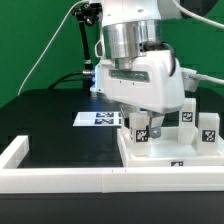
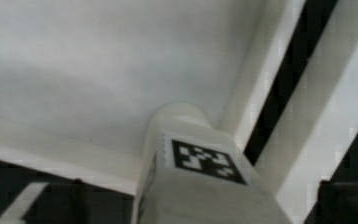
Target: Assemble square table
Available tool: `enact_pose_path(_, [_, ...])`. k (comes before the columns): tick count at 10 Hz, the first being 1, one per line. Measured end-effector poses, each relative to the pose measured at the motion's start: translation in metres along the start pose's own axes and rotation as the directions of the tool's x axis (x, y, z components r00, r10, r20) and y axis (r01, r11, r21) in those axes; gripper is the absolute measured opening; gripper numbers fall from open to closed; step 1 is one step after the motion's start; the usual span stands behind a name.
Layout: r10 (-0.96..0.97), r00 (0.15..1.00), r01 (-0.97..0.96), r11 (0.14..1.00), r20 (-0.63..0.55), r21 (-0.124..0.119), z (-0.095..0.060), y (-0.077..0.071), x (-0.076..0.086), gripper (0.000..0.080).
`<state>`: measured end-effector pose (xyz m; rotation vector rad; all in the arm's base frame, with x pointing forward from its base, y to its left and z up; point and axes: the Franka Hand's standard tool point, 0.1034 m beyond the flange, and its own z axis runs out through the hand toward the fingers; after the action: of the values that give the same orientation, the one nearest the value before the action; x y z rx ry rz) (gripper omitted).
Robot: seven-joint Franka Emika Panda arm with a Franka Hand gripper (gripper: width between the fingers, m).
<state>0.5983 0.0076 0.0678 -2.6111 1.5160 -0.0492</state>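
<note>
Gripper (image 1: 146, 127) low over square tabletop (image 1: 170, 152), fingers open at tagged leg (image 1: 142, 131); wrist view shows leg (image 2: 197, 165) upright against white slab (image 2: 87, 80).

Step, as judged: seat leg in corner hole. Keep leg vertical, centre over hole, descend slowly, avoid side force.

Tabletop sits near border wall (image 1: 60, 181), at exterior view's right. Two legs (image 1: 186, 114) stand beyond, near.

Bench (image 1: 50, 120) black, matte. Marker board (image 1: 97, 119) flat behind. Green backdrop; cables overhead.

Exterior view: low-res, soft overall, bright even light from above. White parts near the pincer (image 1: 147, 118) almost blown out, black table (image 1: 50, 120) matte, no glare. Wrist view: dimmer, greyish, heavy blur throughout; only the tagged leg (image 2: 202, 160) close to the pincer is fairly sharp.
</note>
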Motion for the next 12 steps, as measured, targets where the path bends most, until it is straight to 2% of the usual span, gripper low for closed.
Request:
enact_pose_path(3, [-0.253, 0.967, 0.253, 0.967, 0.011, -0.009, -0.0007, -0.0008, -0.0018, 0.0649])
enact_pose_path(5, [-0.419, 0.908, 0.419, 0.908, 0.011, -0.013, -0.001, -0.0007, -0.0012, 0.0649])
enact_pose_path(7, [-0.607, 0.794, 0.607, 0.793, 0.012, -0.042, -0.0018, -0.0016, -0.0015, 0.0649])
enact_pose_path(9, [-0.71, 0.704, 0.71, 0.702, 0.016, -0.056, -0.0018, -0.0021, -0.0022, 0.0649])
enact_pose_path(12, [-0.825, 0.565, 0.824, 0.564, 0.017, -0.057, -0.0026, -0.0019, 0.0011, 0.0649])
